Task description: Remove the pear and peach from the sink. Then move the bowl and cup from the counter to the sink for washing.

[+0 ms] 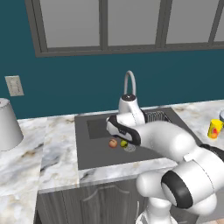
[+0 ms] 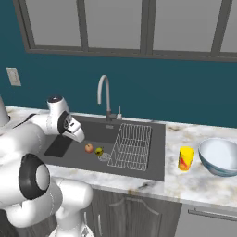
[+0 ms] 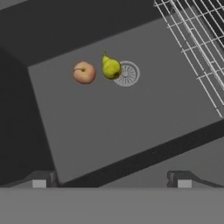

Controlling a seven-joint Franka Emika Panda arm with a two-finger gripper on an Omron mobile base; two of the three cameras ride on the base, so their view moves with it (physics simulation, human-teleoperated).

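Gripper (image 3: 111, 183) released, jaws wide, poised above sink (image 3: 109, 131) so you can descend on fruit. Pear (image 3: 111, 68) at drain edge, peach (image 3: 84, 72) just left. Cup (image 2: 186, 158), bowl (image 2: 220, 156) wait on bench (image 2: 194, 185) right.

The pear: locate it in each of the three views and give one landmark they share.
Left base view: the pear lies on the sink floor, just left of the arm, right of the peach.
Right base view: pear at centre-left, left of the wire rack.
Hand view: pear at upper centre.
Shared landmark: the round drain beside it.
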